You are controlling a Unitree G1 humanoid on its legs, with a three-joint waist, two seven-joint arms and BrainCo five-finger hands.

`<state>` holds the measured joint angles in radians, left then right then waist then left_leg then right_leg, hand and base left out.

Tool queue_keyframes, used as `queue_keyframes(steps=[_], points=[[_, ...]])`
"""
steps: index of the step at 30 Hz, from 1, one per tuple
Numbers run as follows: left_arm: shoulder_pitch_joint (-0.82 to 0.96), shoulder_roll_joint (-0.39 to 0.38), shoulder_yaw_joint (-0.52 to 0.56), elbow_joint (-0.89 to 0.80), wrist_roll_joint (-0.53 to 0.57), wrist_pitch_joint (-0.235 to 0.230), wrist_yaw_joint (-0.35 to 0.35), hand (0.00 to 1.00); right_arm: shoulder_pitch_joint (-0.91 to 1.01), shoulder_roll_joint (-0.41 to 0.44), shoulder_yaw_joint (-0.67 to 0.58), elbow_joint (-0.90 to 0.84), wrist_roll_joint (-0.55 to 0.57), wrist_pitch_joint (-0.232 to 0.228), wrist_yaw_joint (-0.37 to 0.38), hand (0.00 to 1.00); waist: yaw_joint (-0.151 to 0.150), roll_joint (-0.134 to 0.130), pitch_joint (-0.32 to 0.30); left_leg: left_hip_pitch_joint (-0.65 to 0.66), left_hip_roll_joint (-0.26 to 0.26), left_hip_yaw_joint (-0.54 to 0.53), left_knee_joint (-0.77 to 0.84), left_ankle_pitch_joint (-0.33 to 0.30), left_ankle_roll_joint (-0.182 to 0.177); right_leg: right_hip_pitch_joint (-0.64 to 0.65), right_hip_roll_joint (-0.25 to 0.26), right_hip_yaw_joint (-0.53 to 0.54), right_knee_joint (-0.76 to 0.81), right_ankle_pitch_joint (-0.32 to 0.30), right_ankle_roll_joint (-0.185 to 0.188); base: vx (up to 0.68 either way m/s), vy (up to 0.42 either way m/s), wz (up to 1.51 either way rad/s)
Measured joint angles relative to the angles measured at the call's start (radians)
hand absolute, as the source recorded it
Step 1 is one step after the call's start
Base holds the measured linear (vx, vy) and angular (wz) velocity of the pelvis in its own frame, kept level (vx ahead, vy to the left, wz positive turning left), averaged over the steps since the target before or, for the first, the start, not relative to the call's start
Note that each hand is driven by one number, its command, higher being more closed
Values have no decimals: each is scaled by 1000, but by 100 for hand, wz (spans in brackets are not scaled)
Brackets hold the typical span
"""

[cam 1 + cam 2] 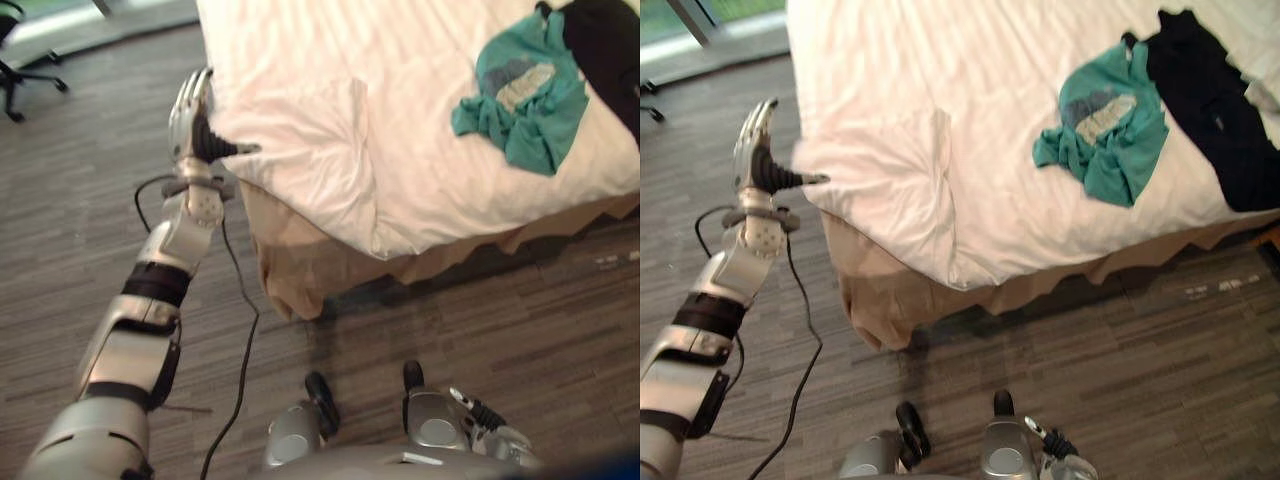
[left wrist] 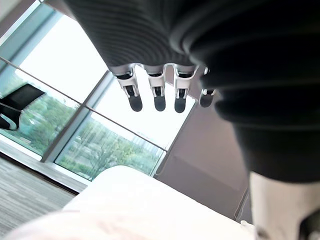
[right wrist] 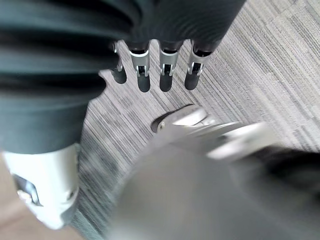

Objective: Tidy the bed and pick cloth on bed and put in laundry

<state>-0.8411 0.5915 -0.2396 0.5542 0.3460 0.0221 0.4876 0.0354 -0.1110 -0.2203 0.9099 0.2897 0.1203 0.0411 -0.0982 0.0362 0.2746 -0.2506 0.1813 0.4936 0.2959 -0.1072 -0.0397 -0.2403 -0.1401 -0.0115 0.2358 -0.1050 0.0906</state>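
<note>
A crumpled teal cloth (image 1: pixel 525 100) lies on the white duvet (image 1: pixel 400 120) at the bed's right side. A black cloth (image 1: pixel 1210 100) lies just right of it, touching its right edge. My left hand (image 1: pixel 190 115) is raised at the bed's left corner, open with its fingers straight forward. Its thumb points at the duvet's folded corner (image 1: pixel 300 160) and reaches its edge. In the left wrist view the fingers (image 2: pixel 157 97) are straight and hold nothing. My right hand (image 3: pixel 143 75) hangs low over the floor, open and holding nothing.
The bed's tan skirt (image 1: pixel 290 265) hangs out under the duvet at the near corner. Grey striped carpet (image 1: pixel 520 330) runs along the bed's near side. A black office chair (image 1: pixel 15 60) stands at the far left by a window (image 1: pixel 700 20).
</note>
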Motion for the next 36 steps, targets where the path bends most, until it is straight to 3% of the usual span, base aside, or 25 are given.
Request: queue_keyframes(steps=[2, 6, 8, 13, 16, 17, 19, 23, 28, 31, 36], points=[[-63, -23, -6, 2, -1, 38, 26, 0, -21, 18, 25, -66, 22, -18, -8, 0, 10, -9, 54, -20, 34, 52, 63, -7, 10, -26, 6, 1, 55, -4, -6, 42, 23, 4], [-115, -34, -6, -1, -8, 84, 67, 0, -53, 32, 89, -134, 47, -54, -8, 0, 18, -14, 77, -85, 76, 83, 145, -16, 23, -111, 17, 1, 156, -17, -21, 3, -5, -1], [-148, -47, -6, -25, -22, 111, 78, 0, -74, 30, 108, -159, 63, -73, -9, 0, 31, -16, 118, -106, 100, 98, 193, -26, 39, -143, 23, 1, 211, -27, -25, -2, -12, -2], [-200, -74, -4, -42, -22, 167, 73, 0, -128, 30, 130, -179, 125, -108, -6, 0, 30, -26, 166, -214, 141, 97, 284, -42, 59, -260, 34, 0, 303, -48, -31, -52, -40, 0], [-204, -105, -4, -42, -21, 167, 39, 0, -153, 30, 131, -186, 170, -129, -5, 0, 24, -30, 189, -258, 151, 96, 313, -65, 58, -315, 34, 1, 338, -79, -35, -97, -37, -6], [-208, -126, -13, -39, -15, 169, -13, 100, -171, 29, 132, -188, 200, -135, -3, 0, 20, -29, 190, -297, 155, 94, 326, -77, 57, -358, 35, 1, 358, -93, -37, -116, -45, -7], [-221, -132, -34, -30, 0, 174, -50, 100, -195, 29, 132, -187, 224, -139, -2, 0, 13, -28, 194, -331, 163, 93, 342, -94, 59, -392, 36, 1, 371, -108, -38, -108, -28, -3], [-316, -132, -33, -12, 95, 247, -84, 100, -249, 29, 125, -184, 269, -149, 10, 0, 4, -27, 224, -370, 168, 103, 353, -115, 63, -454, 37, 14, 401, -119, -35, -148, -18, -6], [-359, -112, -35, -13, 148, 318, -92, 100, -297, 33, 81, -166, 286, -149, 15, 0, 1, -26, 224, -385, 162, 152, 334, -105, 83, -494, 37, 53, 367, -74, -19, -54, 34, -19], [-359, -101, -36, -19, 148, 363, -99, 100, -302, 33, 55, -165, 278, -151, 15, 0, -15, -25, 224, -363, 139, 173, 309, -99, 92, -479, 24, 66, 342, -59, -7, 71, 56, -7], [-280, -77, -36, -21, 132, 387, -219, 100, -296, 29, 38, -165, 210, -152, 14, 0, -26, -11, 217, -241, 83, 209, 242, -94, 94, -378, -10, 82, 296, -53, -1, 102, 34, -6]])
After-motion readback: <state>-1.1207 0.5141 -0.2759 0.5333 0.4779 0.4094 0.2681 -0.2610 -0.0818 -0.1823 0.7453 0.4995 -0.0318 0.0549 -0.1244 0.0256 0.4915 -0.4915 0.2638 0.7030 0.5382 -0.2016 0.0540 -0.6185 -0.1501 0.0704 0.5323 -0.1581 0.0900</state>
